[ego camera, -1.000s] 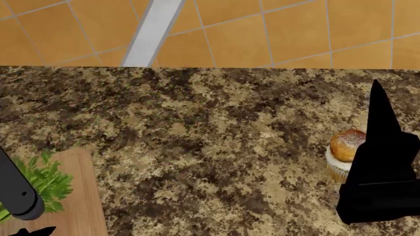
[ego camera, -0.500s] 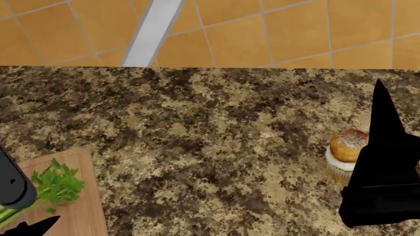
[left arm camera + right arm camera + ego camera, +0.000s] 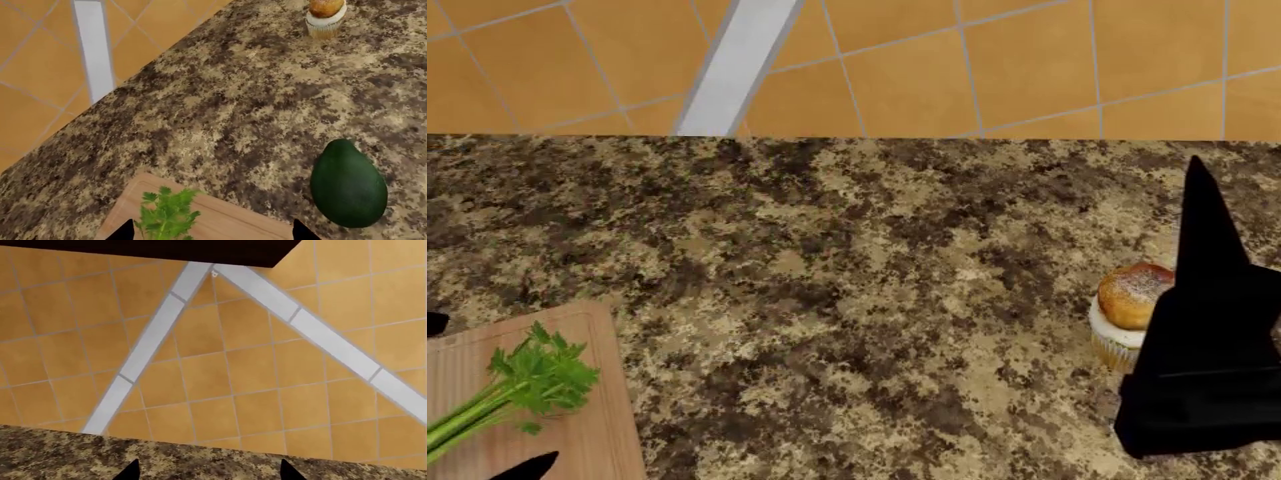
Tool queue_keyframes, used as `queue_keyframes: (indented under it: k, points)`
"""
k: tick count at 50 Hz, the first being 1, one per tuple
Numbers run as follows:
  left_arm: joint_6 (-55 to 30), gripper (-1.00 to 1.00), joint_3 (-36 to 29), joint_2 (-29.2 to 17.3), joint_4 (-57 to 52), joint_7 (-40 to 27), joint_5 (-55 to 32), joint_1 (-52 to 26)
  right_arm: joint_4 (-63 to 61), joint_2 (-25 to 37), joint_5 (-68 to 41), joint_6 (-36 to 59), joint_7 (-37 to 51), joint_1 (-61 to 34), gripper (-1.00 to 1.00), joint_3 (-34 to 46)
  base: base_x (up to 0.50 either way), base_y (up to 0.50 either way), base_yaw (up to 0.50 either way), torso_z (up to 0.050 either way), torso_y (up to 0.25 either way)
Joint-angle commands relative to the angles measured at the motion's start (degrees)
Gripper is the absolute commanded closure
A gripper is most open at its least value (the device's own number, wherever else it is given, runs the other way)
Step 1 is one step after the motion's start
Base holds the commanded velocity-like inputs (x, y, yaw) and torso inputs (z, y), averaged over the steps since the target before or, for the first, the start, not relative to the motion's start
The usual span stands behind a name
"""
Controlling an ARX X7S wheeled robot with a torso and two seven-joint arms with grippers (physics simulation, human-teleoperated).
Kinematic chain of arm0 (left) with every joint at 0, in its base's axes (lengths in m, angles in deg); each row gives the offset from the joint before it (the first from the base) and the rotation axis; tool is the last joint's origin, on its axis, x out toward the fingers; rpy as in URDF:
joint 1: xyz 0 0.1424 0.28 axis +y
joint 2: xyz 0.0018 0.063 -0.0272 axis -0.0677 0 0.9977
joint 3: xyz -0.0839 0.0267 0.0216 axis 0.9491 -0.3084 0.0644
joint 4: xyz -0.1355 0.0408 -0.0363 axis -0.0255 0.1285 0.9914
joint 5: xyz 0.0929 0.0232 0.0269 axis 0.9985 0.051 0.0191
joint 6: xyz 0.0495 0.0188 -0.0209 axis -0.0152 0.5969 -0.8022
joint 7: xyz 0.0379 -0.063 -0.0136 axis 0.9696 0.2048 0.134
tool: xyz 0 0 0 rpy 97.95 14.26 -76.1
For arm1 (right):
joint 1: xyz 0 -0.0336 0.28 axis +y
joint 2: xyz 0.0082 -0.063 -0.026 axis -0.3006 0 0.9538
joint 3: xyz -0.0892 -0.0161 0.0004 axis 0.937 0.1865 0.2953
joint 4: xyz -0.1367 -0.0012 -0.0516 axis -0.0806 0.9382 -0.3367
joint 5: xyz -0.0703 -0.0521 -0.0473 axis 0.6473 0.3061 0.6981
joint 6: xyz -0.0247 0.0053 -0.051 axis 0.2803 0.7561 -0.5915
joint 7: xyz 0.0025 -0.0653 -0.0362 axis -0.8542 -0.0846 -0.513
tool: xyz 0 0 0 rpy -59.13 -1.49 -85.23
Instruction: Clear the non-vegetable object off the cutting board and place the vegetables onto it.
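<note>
Head view, celery: pale green celery stalk with leafy top (image 3: pixel 501 392) lying on light wooden cutting board (image 3: pixel 594 440).
Cupcake: golden-topped cupcake in paper cup (image 3: pixel 1126 313) on speckled granite counter (image 3: pixel 868 300), beside right gripper (image 3: pixel 208 471).
Dark green rounded vegetable (image 3: pixel 347 184): on counter, beside board.
Left gripper (image 3: pixel 210 231): jaws wide apart, holding nothing.
Right gripper: jaws apart, empty.

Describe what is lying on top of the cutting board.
A celery stalk with a leafy top lies on the cutting board. Only the board's corner is in frame, so the rest of its surface cannot be seen.
</note>
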State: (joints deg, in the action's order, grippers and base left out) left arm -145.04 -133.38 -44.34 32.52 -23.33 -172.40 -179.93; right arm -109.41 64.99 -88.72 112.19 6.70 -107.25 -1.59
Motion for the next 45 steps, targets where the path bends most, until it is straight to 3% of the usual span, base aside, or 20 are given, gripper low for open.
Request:
queue_keyframes:
  k: [1, 19, 45]
  points:
    - [6.8, -1.0, 1.6, 1.9, -4.8, -2.0, -6.7, -0.7, -1.0, -1.3, 0.9, 1.7, -0.7, 0.9, -1.0, -3.0, 0.0, 0.0, 0.0, 0.0, 0.0]
    - [3.7, -1.0, -4.4, 13.9, 4.7, 0.2, 2.8, 2.8, -0.8, -5.8, 2.6, 5.6, -1.5, 5.4, -1.0, -7.9, 0.0, 0.0, 0.0, 0.0, 0.0]
    - [-1.7, -1.0, -8.5, 25.9, 10.1, 2.6, 3.5, -4.3, -0.9, -7.6, 1.4, 8.0, -1.3, 7.8, -1.0, -13.0, 0.0, 0.0, 0.0, 0.0, 0.0]
